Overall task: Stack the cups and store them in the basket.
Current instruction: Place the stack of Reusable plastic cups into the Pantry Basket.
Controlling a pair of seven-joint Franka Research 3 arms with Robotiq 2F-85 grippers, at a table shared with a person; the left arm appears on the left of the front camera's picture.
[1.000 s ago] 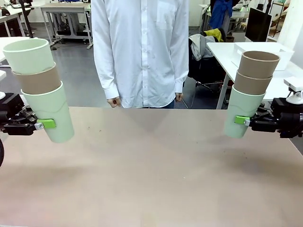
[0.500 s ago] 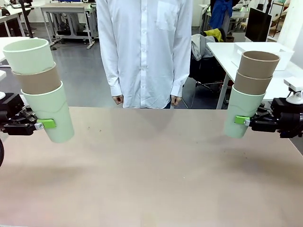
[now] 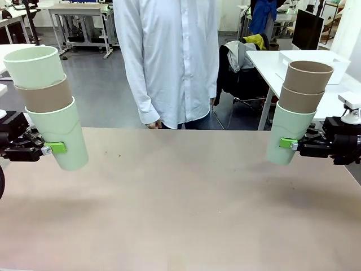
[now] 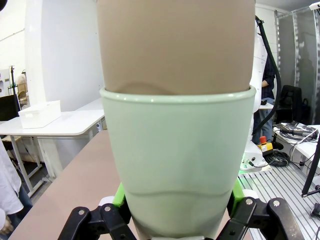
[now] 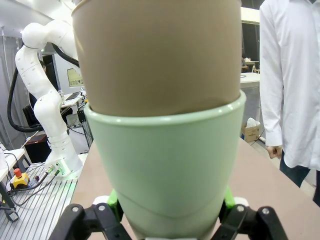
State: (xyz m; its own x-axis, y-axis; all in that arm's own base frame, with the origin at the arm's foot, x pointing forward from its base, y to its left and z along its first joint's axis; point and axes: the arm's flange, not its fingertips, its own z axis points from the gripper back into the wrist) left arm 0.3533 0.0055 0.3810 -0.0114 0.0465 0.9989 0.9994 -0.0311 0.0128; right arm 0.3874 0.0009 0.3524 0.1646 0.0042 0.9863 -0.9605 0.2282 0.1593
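Left pincer (image 3: 56, 148) clamps a mint-tan-mint cup stack (image 3: 48, 101), right pincer (image 3: 289, 143) a mint-tan-tan cup stack (image 3: 299, 113), both lifted off the counter (image 3: 180, 197), seemingly ready to merge.

You're looking at robotics lab, open-plan. Your evidence: slotted aluminium mounting plate (image 4: 280, 192) beside table, red emergency-stop button (image 4: 263, 140) on yellow box, loose cables (image 4: 300, 131). Behind person (image 3: 169, 56): rows of white workbenches (image 3: 76, 11), dark monitor (image 3: 307, 28), chair draped with jacket (image 3: 240, 59), grey floor (image 3: 101, 96). Gear on far benches possibly more rigs; too small to tell.
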